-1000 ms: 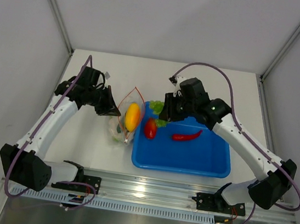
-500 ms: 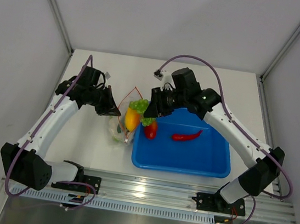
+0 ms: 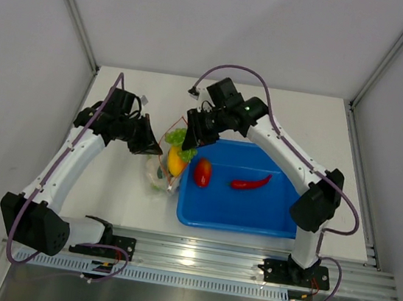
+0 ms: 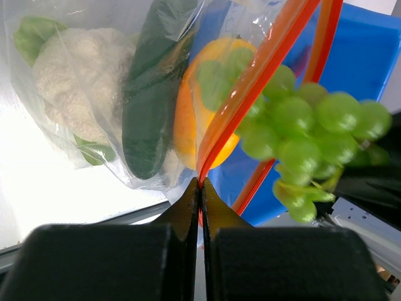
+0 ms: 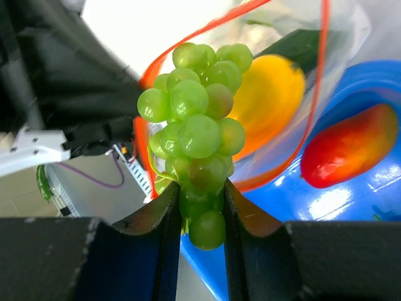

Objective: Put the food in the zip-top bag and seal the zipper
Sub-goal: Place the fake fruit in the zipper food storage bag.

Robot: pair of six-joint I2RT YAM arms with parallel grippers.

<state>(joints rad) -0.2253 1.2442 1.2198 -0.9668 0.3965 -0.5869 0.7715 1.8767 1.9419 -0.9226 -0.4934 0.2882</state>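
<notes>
The clear zip-top bag [image 3: 158,176] lies left of the blue tray, its mouth held up and open. My left gripper [image 4: 200,183] is shut on the orange-red zipper [image 4: 250,88] at the mouth's edge. Inside the bag are a white cauliflower [image 4: 75,75], a dark cucumber [image 4: 150,106] and a yellow squash [image 4: 188,125]. My right gripper [image 5: 202,194] is shut on a bunch of green grapes [image 5: 197,132], hanging just over the bag's mouth [image 3: 181,139]. A red mango [image 3: 202,172] and a red chili [image 3: 250,182] lie in the tray.
The blue tray [image 3: 252,216] sits right of the bag, its left wall touching it. The right arm reaches across the tray's far left corner. White walls close in the table on both sides and at the back.
My right gripper has carried the grapes left from above the tray's far left corner to over the bag's mouth. The left gripper and bag have stayed put.
</notes>
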